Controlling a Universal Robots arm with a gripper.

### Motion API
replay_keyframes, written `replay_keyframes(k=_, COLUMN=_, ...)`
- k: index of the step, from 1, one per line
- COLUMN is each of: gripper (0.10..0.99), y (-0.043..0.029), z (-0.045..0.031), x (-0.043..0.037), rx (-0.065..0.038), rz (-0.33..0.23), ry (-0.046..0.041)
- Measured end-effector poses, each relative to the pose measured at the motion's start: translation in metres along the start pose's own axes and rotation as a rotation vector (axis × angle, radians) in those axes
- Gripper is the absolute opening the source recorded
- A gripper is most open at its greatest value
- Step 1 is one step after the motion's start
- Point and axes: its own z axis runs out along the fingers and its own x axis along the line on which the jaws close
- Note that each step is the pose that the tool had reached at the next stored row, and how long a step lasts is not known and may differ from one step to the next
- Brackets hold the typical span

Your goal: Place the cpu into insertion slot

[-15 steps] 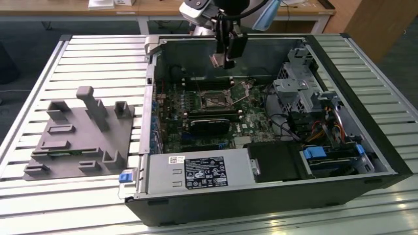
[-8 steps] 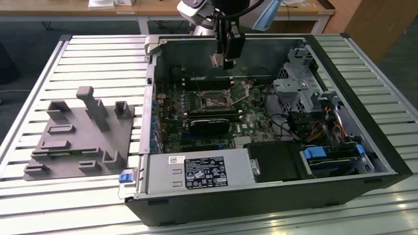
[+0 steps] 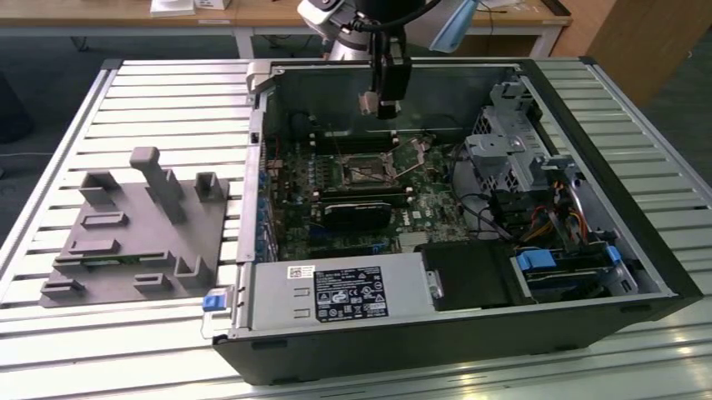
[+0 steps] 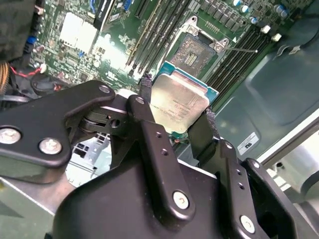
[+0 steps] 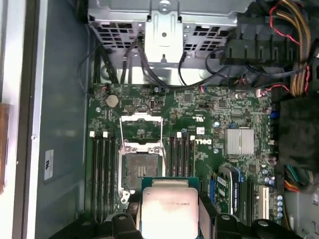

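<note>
My gripper [image 3: 384, 106] hangs over the back of the open computer case, shut on the cpu [image 3: 366, 102]. In both wrist views the cpu [image 4: 178, 101] [image 5: 169, 205] is a silvery-beige square chip clamped by its edges between the black fingers [image 4: 145, 83]. The insertion slot [image 3: 365, 172] is a small dark square socket on the green motherboard, below the gripper and nearer the case's front in the exterior view. Its metal bracket [image 5: 142, 124] is swung open, and the socket [image 5: 141, 166] [image 4: 197, 50] lies bare. The chip is held in the air, apart from the socket.
Long black memory slots [image 5: 102, 172] flank the socket on both sides. A black card [image 3: 356, 212], a drive cage [image 3: 512, 137] with cable bundles and a power supply [image 3: 339, 293] crowd the case. A grey fixture block [image 3: 139, 229] sits on the slatted table at the exterior view's left.
</note>
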Motion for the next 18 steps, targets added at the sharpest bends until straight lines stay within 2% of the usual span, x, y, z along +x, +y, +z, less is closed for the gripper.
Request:
replay_keyframes(k=10, gripper=0.541, y=0.0000, z=0.0003, x=0.0000, rx=0.002, rz=0.119, ry=-0.0100)
replay_keyframes(k=13, gripper=0.541, y=-0.0001, z=0.0006, x=0.0000, rx=0.001, rz=0.121, ry=-0.0101)
replay_keyframes(k=18, gripper=0.541, y=-0.0005, z=0.0049, x=0.0001, rx=-0.012, rz=0.106, ry=-0.0082)
